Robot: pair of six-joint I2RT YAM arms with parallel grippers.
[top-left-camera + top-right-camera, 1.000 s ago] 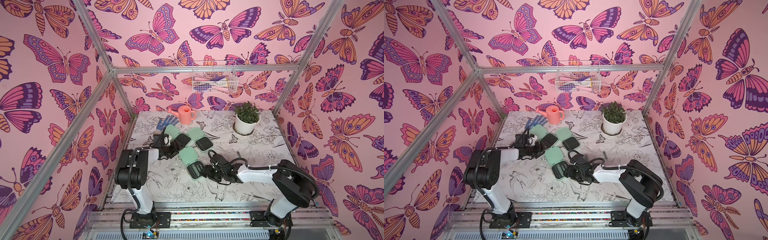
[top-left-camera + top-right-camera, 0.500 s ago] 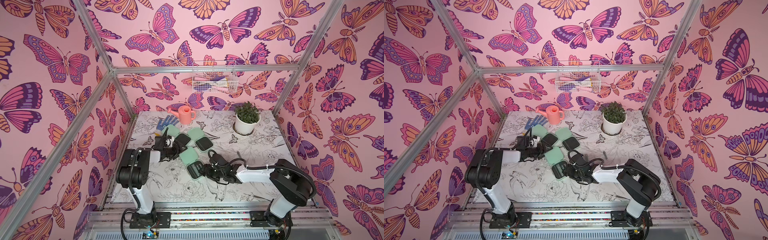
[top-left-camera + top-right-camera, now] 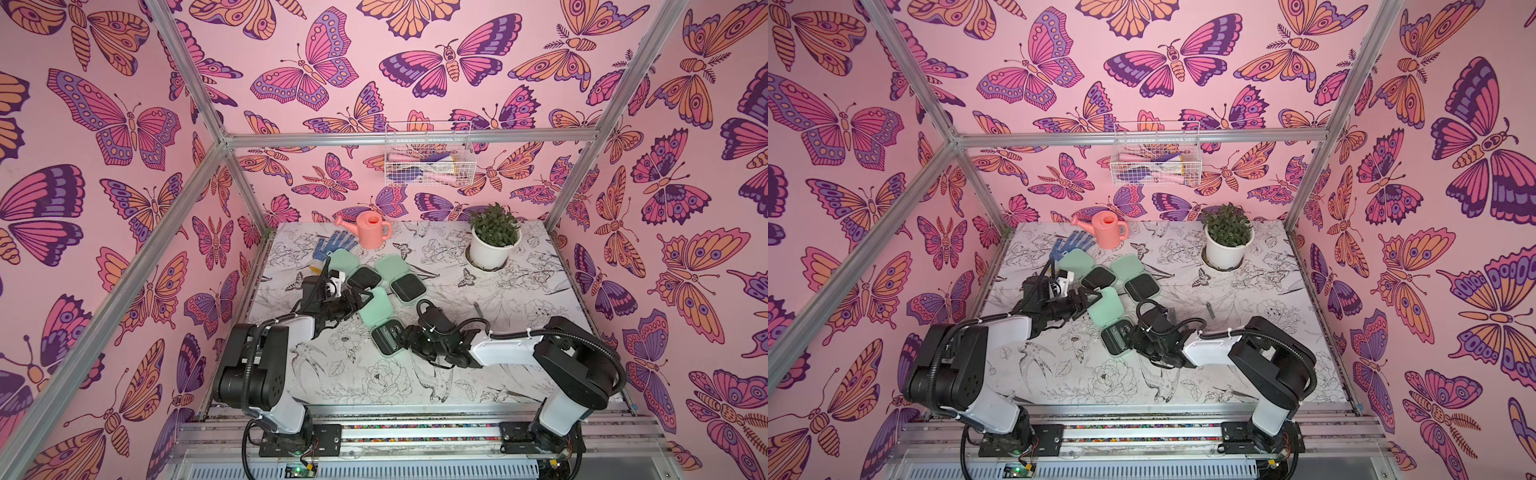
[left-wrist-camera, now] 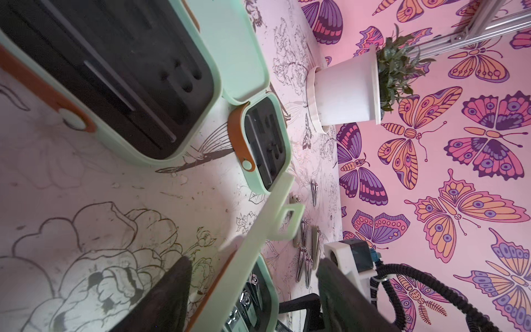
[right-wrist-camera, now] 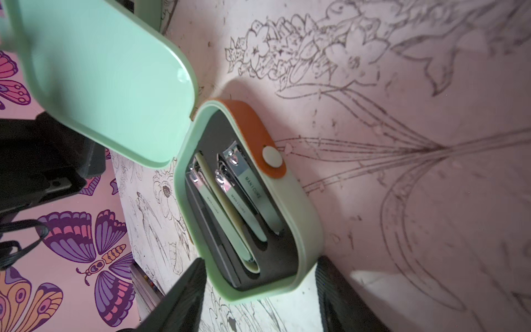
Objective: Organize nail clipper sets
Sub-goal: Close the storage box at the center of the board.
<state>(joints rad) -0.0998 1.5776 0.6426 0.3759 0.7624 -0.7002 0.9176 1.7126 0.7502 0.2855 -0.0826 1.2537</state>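
Observation:
Three mint-green cases lie open on the table. The nearest case (image 3: 385, 340) (image 5: 301, 218) holds several clippers (image 5: 247, 189) in its black tray. Its lid (image 3: 376, 307) (image 4: 267, 218) stands half raised. My left gripper (image 3: 360, 300) (image 4: 253, 267) is open, and the lid's edge passes between its fingers, well clear of one. My right gripper (image 3: 405, 338) (image 5: 261, 264) is part open around the tray end of that case. The two farther cases (image 3: 365, 277) (image 3: 408, 286) show bare black trays. Several loose clippers (image 4: 304, 253) lie past the lid, and one slim tool (image 3: 477, 309) lies to the right.
A blue dotted glove (image 3: 334, 245) and a pink watering can (image 3: 372, 228) sit at the back left. A white plant pot (image 3: 494, 249) stands at the back right. A wire basket (image 3: 428, 158) hangs on the back wall.
My left gripper has moved up a little beside the raised lid of the nearest case. The right arm has stayed at that case's tray end.

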